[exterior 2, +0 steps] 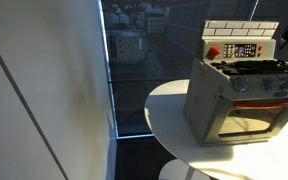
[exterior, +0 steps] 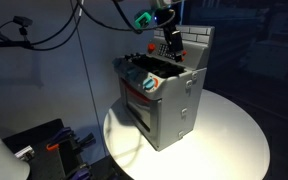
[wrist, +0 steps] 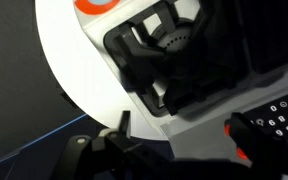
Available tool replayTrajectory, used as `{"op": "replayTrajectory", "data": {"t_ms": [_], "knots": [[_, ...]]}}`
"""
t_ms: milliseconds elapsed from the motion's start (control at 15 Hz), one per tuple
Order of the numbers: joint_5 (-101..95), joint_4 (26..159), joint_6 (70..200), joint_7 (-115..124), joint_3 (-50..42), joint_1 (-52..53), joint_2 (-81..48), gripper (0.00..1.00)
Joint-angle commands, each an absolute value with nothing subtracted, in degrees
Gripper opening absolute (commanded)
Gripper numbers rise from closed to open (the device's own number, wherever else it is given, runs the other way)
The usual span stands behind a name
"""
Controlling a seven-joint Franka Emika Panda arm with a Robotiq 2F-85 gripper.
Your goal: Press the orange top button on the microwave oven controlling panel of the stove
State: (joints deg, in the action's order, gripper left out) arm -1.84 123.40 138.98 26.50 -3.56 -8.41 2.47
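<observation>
A grey toy stove [exterior: 174, 100] stands on a round white table [exterior: 234, 125]. Its upright back panel [exterior 2: 240, 45] carries the microwave controls, with the orange-red button [exterior 2: 213, 51] at their left end. My gripper [exterior: 169, 42] hovers over the stove top, just in front of that panel, and also shows at the picture edge in an exterior view [exterior 2: 284, 38]. In the wrist view my gripper [wrist: 182, 135] is open. The orange button [wrist: 241, 153] glows beside one fingertip, which partly hides it. The dark keypad [wrist: 281, 115] lies next to it.
The black burner grate [wrist: 169, 45] and an orange-ringed knob [wrist: 96, 4] lie on the stove below my wrist. The oven door [exterior 2: 249, 118] faces the table's front. Cables [exterior: 44, 35] hang behind. A dark window [exterior 2: 129, 60] lies beyond the table edge.
</observation>
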Motion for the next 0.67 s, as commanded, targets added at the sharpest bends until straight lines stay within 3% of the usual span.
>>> {"op": "replayTrajectory", "data": {"t_ms": [0, 600], "knots": [[-1.8, 119.8, 138.8, 29.0, -4.1, -7.5, -0.2, 1.0], [-2.4, 115.9, 138.9, 33.0, -4.7, -6.2, -4.0, 1.0]]}}
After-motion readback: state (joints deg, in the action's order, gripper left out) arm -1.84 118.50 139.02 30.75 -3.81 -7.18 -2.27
